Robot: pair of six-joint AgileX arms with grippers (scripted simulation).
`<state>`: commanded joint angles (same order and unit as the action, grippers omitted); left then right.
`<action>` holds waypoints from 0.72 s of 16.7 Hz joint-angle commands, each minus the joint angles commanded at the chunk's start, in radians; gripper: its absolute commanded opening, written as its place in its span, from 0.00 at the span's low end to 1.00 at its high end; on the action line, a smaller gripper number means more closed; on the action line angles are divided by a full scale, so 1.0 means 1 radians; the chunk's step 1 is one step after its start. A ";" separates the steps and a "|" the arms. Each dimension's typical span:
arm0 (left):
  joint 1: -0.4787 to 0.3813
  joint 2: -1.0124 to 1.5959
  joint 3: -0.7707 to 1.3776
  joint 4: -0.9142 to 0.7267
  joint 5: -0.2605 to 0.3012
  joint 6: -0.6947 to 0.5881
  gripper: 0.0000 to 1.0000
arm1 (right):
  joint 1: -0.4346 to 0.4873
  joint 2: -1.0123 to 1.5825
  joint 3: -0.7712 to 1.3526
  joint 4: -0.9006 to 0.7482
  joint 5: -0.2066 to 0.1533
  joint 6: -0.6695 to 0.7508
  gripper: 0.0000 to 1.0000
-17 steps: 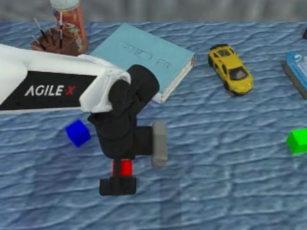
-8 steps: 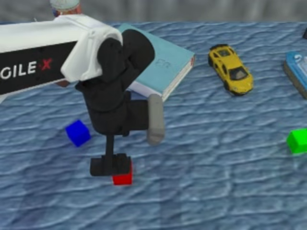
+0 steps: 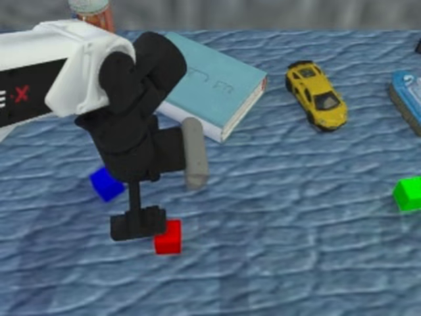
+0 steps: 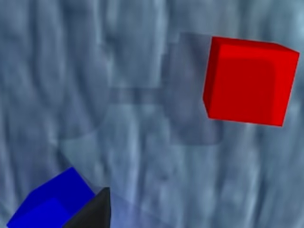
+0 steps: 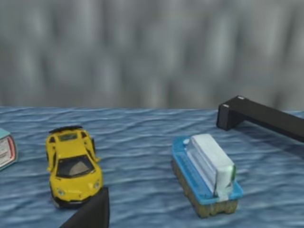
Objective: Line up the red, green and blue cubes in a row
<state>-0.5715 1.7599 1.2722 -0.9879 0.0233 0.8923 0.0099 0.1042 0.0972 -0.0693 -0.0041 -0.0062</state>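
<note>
Currently logged: left gripper [image 3: 137,223] hung over the left part of the blue cloth-covered table [image 3: 296,250], just beside the red cube [image 3: 168,237], whose upper-left corner it overlapped in the top view. Couldn't tell whether its fingers were apart or together; top view showed only a dark block, left wrist view only one dark fingertip [image 4: 92,213] at the frame edge. Nothing sat between the fingers in the left wrist view. Red cube lay free on the table, clear of the fingertip. Blue cube [image 3: 105,184] sat near it, up and to the left, partly under the arm's black wrist. Green cube [image 3: 408,193] was well apart, at the table's right edge. So no row: three cubes scattered.

Right gripper wasn't in the top view; right wrist view showed one dark fingertip [image 5: 90,213] only, so its state was unreadable too. That view looked at the yellow toy car [image 5: 72,165] and a blue-and-white stapler-like object [image 5: 206,175]. Light blue book [image 3: 214,92] lay behind the left arm, and a jar [image 3: 89,12] stood at the far left corner.
</note>
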 joint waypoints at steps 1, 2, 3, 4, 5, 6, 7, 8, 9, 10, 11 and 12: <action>0.025 -0.052 -0.041 0.030 -0.002 -0.023 1.00 | 0.003 0.053 0.046 -0.033 0.000 -0.003 1.00; 0.054 -0.114 -0.090 0.065 -0.005 -0.051 1.00 | 0.006 0.116 0.098 -0.070 0.000 -0.006 1.00; 0.085 -0.186 -0.145 0.103 -0.008 -0.082 1.00 | 0.009 0.190 0.155 -0.112 0.000 -0.010 1.00; 0.120 -0.268 -0.207 0.145 -0.011 -0.119 1.00 | 0.013 0.274 0.217 -0.157 0.000 -0.015 1.00; 0.156 -0.358 -0.275 0.189 -0.014 -0.158 1.00 | 0.016 0.368 0.281 -0.206 0.001 -0.019 1.00; 0.193 -0.455 -0.348 0.237 -0.017 -0.201 1.00 | 0.020 0.471 0.348 -0.257 0.001 -0.025 1.00; 0.232 -0.556 -0.427 0.287 -0.021 -0.247 1.00 | 0.024 0.580 0.417 -0.310 0.002 -0.030 1.00; 0.270 -0.661 -0.509 0.338 -0.024 -0.295 1.00 | 0.028 0.692 0.487 -0.365 0.003 -0.036 1.00; 0.307 -0.768 -0.593 0.390 -0.028 -0.344 1.00 | 0.032 0.805 0.557 -0.420 0.004 -0.042 1.00; 0.344 -0.876 -0.676 0.443 -0.031 -0.394 1.00 | 0.036 0.916 0.626 -0.475 0.005 -0.048 1.00; 0.378 -0.982 -0.758 0.496 -0.034 -0.444 1.00 | 0.040 1.014 0.690 -0.526 0.006 -0.053 1.00; 0.410 -1.084 -0.835 0.548 -0.036 -0.492 1.00 | 0.044 1.114 0.757 -0.579 0.007 -0.058 1.00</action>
<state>-0.1612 0.6754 0.4376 -0.4402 -0.0126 0.4001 0.0536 1.2181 0.8543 -0.6486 0.0032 -0.0645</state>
